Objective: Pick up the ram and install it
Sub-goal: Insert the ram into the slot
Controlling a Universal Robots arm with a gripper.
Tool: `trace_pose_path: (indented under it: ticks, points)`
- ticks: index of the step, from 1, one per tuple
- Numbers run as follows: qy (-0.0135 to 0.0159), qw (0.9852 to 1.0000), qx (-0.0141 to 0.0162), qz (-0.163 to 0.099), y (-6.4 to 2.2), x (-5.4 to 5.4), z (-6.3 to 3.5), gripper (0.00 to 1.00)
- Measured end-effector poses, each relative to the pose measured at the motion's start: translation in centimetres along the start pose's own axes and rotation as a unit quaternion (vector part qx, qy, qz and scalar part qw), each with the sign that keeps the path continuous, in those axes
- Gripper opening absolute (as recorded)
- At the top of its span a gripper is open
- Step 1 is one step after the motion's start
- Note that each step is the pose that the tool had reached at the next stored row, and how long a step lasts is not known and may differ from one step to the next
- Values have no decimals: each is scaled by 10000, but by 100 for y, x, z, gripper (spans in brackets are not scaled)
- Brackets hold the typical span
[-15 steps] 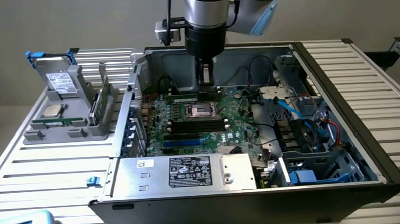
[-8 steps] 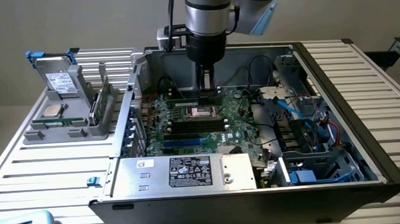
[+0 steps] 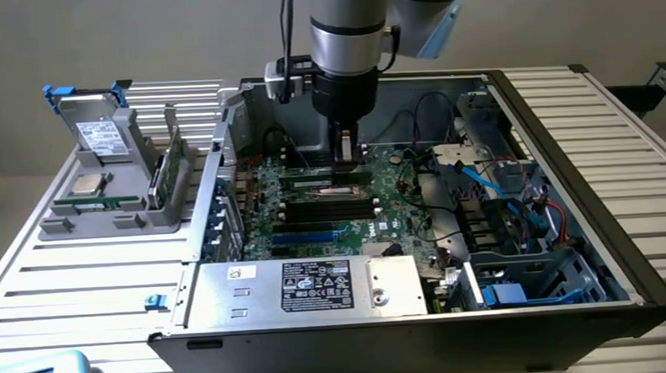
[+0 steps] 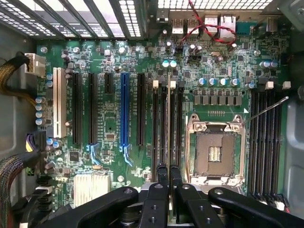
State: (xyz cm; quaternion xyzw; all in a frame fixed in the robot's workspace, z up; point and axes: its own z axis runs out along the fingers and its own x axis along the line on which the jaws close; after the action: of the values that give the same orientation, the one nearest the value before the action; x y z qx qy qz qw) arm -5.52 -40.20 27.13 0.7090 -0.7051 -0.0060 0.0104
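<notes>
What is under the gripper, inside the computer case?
The gripper is shut on the ram, edge-on over the black memory slots beside the empty processor socket. Whether it is seated is hidden.

Inside the case (image 3: 374, 353), the ram (image 4: 169, 118) stands edgewise over the motherboard (image 4: 95, 52) slots.

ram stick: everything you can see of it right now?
The ram appears edge-on as a thin, pale-edged strip, upright, lined up with the black memory slots beside the CPU socket. The end effector is shut on it, clamping both flat faces. Its chips are hidden; whether it is seated cannot be told.
</notes>
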Motion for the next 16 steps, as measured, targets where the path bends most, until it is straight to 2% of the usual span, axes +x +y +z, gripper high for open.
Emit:
trace_pose_path:
  ticks: [4,7,11,14,16]
  points:
    - [6,10000,0,5,-10,2,69,13]
    - [25,10000,0,6,-11,2,104,13]
    - [59,10000,0,7,-21,3,126,13]
    - [97,10000,-1,8,-25,4,137,13]
    - [106,9999,-1,8,-26,11,143,13]
